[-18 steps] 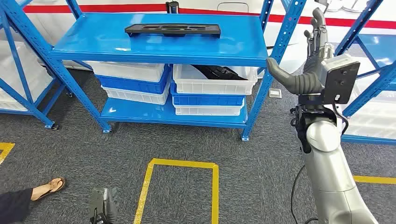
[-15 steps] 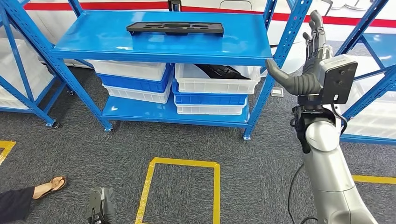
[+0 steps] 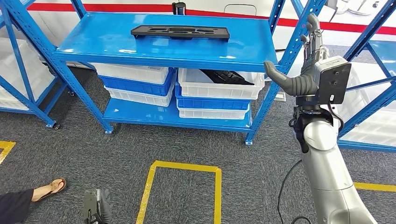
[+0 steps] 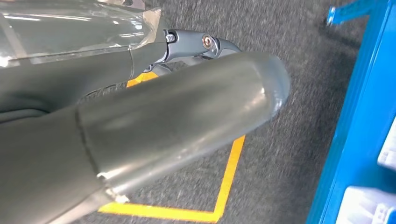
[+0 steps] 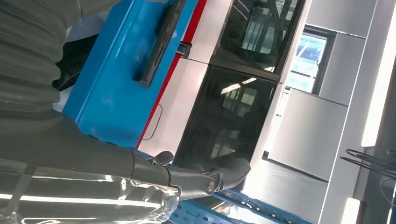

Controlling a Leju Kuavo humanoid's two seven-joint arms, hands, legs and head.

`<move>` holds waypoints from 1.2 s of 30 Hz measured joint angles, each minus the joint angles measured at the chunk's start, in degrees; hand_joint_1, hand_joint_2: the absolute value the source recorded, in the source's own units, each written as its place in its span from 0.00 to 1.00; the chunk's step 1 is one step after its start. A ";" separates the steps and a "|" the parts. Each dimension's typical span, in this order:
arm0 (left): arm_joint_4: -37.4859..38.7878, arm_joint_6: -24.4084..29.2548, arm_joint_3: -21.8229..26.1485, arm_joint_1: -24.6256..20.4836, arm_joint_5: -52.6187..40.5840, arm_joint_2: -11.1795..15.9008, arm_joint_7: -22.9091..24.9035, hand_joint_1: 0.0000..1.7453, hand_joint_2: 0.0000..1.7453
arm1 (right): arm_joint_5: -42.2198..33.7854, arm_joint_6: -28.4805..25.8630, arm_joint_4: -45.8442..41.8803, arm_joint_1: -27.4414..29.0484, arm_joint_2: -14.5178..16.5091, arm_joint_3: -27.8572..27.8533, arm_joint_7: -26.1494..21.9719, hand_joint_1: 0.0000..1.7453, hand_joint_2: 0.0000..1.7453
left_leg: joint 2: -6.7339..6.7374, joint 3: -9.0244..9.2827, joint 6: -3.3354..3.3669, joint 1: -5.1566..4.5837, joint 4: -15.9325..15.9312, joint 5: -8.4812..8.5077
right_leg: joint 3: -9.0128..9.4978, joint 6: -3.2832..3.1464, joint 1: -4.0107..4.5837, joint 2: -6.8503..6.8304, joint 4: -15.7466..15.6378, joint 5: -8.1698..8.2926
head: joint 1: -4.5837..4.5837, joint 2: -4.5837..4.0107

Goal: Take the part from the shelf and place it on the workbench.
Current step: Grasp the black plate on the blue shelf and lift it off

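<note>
The part (image 3: 180,32) is a long flat black piece with cut-outs, lying on the top board of the blue shelf (image 3: 116,46). It also appears as a dark strip (image 5: 161,44) in the right wrist view. My right hand (image 3: 306,65) is raised beside the shelf's right front post, fingers spread and pointing up, thumb toward the shelf, holding nothing. It is well to the right of the part and apart from it. My left hand (image 3: 95,210) hangs low near the floor; its thumb (image 4: 177,121) and fingers grip nothing.
White and blue bins (image 3: 135,79) sit under the top board, one (image 3: 217,86) with black pieces inside. More blue racks stand at left (image 3: 18,60) and right (image 3: 373,60). A yellow tape square (image 3: 184,186) marks the carpet. A person's sandalled foot (image 3: 49,188) is at lower left.
The camera has shifted, so the shelf sits slightly lower and further right in the picture. My right hand stays raised and empty; the part has not moved on the shelf.
</note>
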 joint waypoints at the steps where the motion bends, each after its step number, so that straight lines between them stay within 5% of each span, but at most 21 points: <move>1: 0.01 0.02 0.13 0.08 0.28 0.03 -0.13 0.00 0.00 | 0.00 0.09 0.32 -0.08 0.08 0.06 -0.04 0.00 1.00 | -0.02 0.60 -0.34 0.10 -0.03 -0.59 | 1.32 0.66 -0.18 -0.20 -3.76 2.19 | 0.04 0.00; 3: 0.01 0.07 0.73 0.24 1.71 0.04 -0.71 0.00 0.00 | -0.01 0.37 1.62 -1.02 0.78 0.42 -0.16 0.00 1.00 | 0.08 0.58 -1.81 0.38 2.65 -2.07 | 5.02 -0.82 -0.08 -0.40 -11.48 5.08 | -0.02 0.00; 5: 0.01 0.11 1.33 0.39 3.10 -0.01 -1.20 0.00 0.00 | 0.00 0.50 2.74 -2.13 1.80 0.84 -0.24 0.00 1.00 | 0.26 -5.21 -3.16 0.52 11.35 -4.04 | 7.66 -4.22 0.43 -0.10 -12.36 2.86 | -0.21 0.00; 7: 0.02 0.11 1.68 0.64 3.68 -0.04 -1.34 0.00 0.00 | 0.02 0.52 3.26 -2.45 2.35 1.08 -0.25 0.00 1.00 | 0.29 -11.36 -3.43 0.54 17.30 -5.69 | 9.91 -4.84 0.54 0.24 -12.47 1.14 | -0.27 0.00; 8: 0.02 0.09 1.78 0.74 3.80 -0.04 -1.34 0.00 0.00 | 0.02 0.52 3.44 -2.44 2.46 1.13 -0.25 0.00 1.00 | 0.27 -12.35 -3.16 0.42 16.30 -5.18 | 10.84 -4.84 0.64 0.35 -12.49 0.43 | -0.27 0.00; 10: 0.03 0.05 1.96 0.82 3.95 0.01 -1.36 0.00 0.00 | 0.02 0.52 3.76 -2.46 2.64 1.17 -0.26 0.00 1.00 | 0.20 -11.83 -1.90 -0.15 9.66 -0.22 | 12.70 -4.79 0.85 0.46 -12.59 -1.00 | -0.27 0.00; 11: 0.04 0.05 2.05 0.86 3.96 0.16 -1.36 0.00 0.00 | 0.02 0.52 3.97 -2.43 2.68 1.18 -0.26 0.00 1.00 | -0.07 -11.10 -1.01 -0.67 5.85 3.41 | 13.60 -4.68 0.97 0.52 -12.63 -1.71 | -0.20 0.00; 13: 0.04 0.07 2.18 0.88 3.98 0.38 -1.34 0.00 0.00 | 0.02 0.54 4.42 -2.31 2.74 1.22 -0.25 0.00 1.00 | -0.47 -9.49 0.47 -1.48 1.05 7.72 | 15.04 -4.20 0.99 0.79 -13.39 -2.65 | -0.09 0.00; 16: 0.01 0.21 2.21 0.76 4.02 0.39 -1.30 0.00 0.00 | 0.08 0.52 4.72 -2.53 2.78 1.27 -0.28 0.00 1.00 | -0.24 -6.70 1.23 -1.65 -1.53 7.32 | 16.13 -2.80 1.18 0.84 -13.28 -2.09 | -0.05 0.00; 19: -0.01 0.32 2.21 0.61 4.17 0.27 -1.23 0.00 0.00 | 0.20 0.52 4.90 -2.75 2.75 1.26 -0.62 0.00 1.00 | -0.21 -3.57 1.26 -1.13 -3.19 6.30 | 10.67 -2.53 1.23 0.54 -4.10 -2.15 | 0.01 0.00; 21: 0.01 0.38 2.20 0.65 4.37 0.10 -1.15 0.00 0.00 | 0.26 0.52 5.16 -2.27 2.64 1.26 -0.74 0.00 1.00 | -0.35 -2.00 0.91 -0.84 -3.44 4.96 | 5.46 -2.77 1.05 0.50 2.17 -4.87 | -0.02 0.00; 23: 0.05 0.39 2.20 0.80 4.50 -0.05 -1.03 0.00 0.00 | 0.26 0.52 5.42 -1.89 2.54 1.26 -0.79 0.00 1.00 | -0.58 -0.14 0.32 -0.56 -3.46 3.36 | 2.61 -2.27 0.57 0.42 2.25 -7.25 | -0.02 0.00; 24: 0.07 0.40 2.20 0.84 4.52 -0.11 -0.98 0.00 0.00 | 0.26 0.52 5.53 -1.82 2.52 1.26 -0.81 0.00 1.00 | -0.69 0.95 -0.02 -0.39 -3.45 2.49 | 2.31 -1.50 0.17 0.31 -0.24 -6.65 | -0.03 0.00; 26: 0.09 0.40 2.21 0.89 4.54 -0.14 -0.90 0.00 0.00 | 0.27 0.52 5.82 -1.66 2.42 1.26 -0.84 0.00 1.00 | -0.81 3.15 -0.76 -0.12 -3.27 0.56 | 2.93 1.04 -0.69 -0.39 -8.09 -0.64 | 0.02 0.00; 28: 0.10 0.41 2.21 1.01 4.59 -0.10 -0.83 0.00 0.00 | 0.27 0.52 6.19 -1.38 2.29 1.27 -0.82 0.00 1.00 | -0.86 4.86 -1.58 0.08 -3.31 -1.55 | 4.28 1.63 -0.60 -1.66 -13.26 4.91 | -0.08 0.00; 32: 0.09 0.46 2.21 0.98 4.80 -0.14 -0.72 0.00 0.00 | 0.32 0.54 6.31 -2.35 2.46 1.24 -0.88 0.00 1.00 | -0.09 7.51 -3.02 0.64 -1.19 -2.97 | 8.53 -2.72 -0.28 -1.18 -15.03 5.17 | -0.48 0.00; 34: 0.08 0.47 2.18 0.76 4.95 -0.18 -0.72 0.00 0.00 | 0.36 0.55 6.30 -3.24 2.82 1.27 -0.90 0.00 1.00 | 0.05 4.63 -3.33 0.86 4.40 -4.92 | 10.11 -4.14 -0.49 -0.97 -15.18 4.64 | -0.72 0.00; 36: 0.08 0.47 2.15 0.67 5.05 -0.20 -0.73 0.00 0.00 | 0.37 0.56 6.30 -3.58 3.07 1.29 -0.91 0.00 1.00 | 0.04 -1.09 -3.83 1.00 12.03 -7.83 | 11.08 -4.51 -0.48 -0.75 -15.22 3.79 | -0.85 0.00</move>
